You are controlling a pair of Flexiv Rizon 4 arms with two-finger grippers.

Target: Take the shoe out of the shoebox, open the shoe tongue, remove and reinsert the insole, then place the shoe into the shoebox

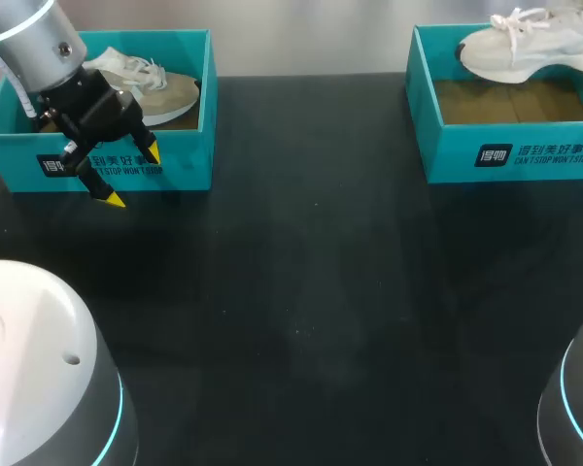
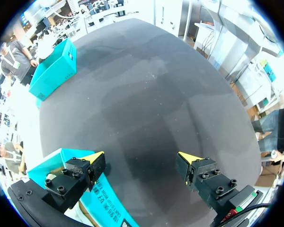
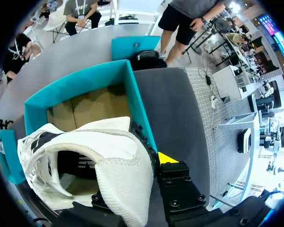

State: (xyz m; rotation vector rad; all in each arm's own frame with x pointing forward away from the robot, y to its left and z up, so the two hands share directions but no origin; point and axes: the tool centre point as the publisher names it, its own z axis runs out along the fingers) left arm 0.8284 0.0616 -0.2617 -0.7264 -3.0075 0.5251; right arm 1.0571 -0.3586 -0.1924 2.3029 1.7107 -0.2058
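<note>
1. plainly, the white shoe (image 1: 530,49) has a mesh upper, white laces tied in a loose bow and a thick pale sole. in the right wrist view its dark-lined opening (image 3: 73,168) faces the camera.
2. the shoe sits raised over the far part of the right shoebox (image 1: 510,155), with its toe toward the box's left wall. the brown cardboard floor shows bare under and in front of it.
3. our right gripper (image 3: 137,177) has hold of the shoe. one yellow fingertip (image 3: 166,157) presses on the shoe's dark-trimmed side just outside the line of the box's teal wall (image 3: 139,113), and the other finger is hidden behind the white upper.
4. that teal wall runs close along the shoe's side, so there is little room there. toward the box's far corner the floor lies open.
5. our left gripper (image 1: 132,176) is well apart from the right shoebox, across the table (image 1: 301,291). its fingers are spread wide and hold nothing.
6. it hangs at the front wall of a second teal shoebox (image 1: 189,155), which holds a beige shoe (image 1: 170,92).
7. a wide stretch of dark tabletop runs from the right shoebox's front wall to our side, and across to the second box.
</note>
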